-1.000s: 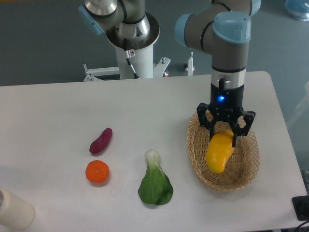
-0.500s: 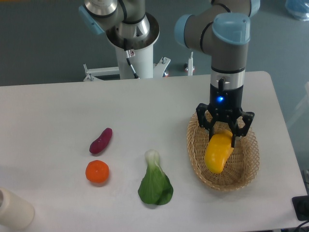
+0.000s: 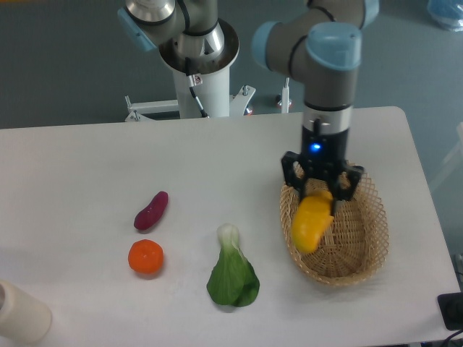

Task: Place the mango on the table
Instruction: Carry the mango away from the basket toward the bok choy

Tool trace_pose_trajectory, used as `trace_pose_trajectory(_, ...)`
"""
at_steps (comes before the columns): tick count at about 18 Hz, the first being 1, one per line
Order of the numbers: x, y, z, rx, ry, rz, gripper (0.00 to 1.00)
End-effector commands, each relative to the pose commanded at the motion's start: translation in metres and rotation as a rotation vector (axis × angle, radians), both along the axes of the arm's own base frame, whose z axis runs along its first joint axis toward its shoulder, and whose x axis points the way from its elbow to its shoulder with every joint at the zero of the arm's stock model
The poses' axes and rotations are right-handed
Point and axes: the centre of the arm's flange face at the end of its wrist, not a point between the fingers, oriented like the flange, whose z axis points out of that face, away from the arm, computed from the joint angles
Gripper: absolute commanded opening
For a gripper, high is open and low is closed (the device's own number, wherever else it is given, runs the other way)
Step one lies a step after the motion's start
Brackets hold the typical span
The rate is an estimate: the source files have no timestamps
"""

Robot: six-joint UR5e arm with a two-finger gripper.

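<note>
The yellow mango [image 3: 311, 223] hangs from my gripper [image 3: 320, 192], which is shut on its upper end. It is lifted over the left half of the oval wicker basket [image 3: 362, 249] at the right of the white table [image 3: 87, 166]. The mango's lower end points down and left, above the basket's inside. The fingertips are partly hidden behind the fruit.
A purple sweet potato [image 3: 150, 210] and a round orange [image 3: 145, 256] lie at the left middle. A green leafy vegetable [image 3: 232, 275] lies left of the basket. A cream cylinder [image 3: 18, 312] stands at the front left corner. The arm's base [image 3: 199, 65] stands at the back.
The gripper has moved a little left with the mango, from over the basket's middle to just left of it.
</note>
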Motion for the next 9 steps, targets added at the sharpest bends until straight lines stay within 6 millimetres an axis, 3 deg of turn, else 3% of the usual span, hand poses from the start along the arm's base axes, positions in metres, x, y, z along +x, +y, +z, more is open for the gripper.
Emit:
trace_pose_trajectory(3,0.038,0.010,-0.009,-0.063,0.019,-0.065,0.51)
trace_pose_trajectory(6,0.073,0.010,-0.030,-0.136,0.022,-0.130,0.51)
trace_pose_trajectory(9,0.089,-0.002,-0.053,-0.204,0.005,-0.186,0.51)
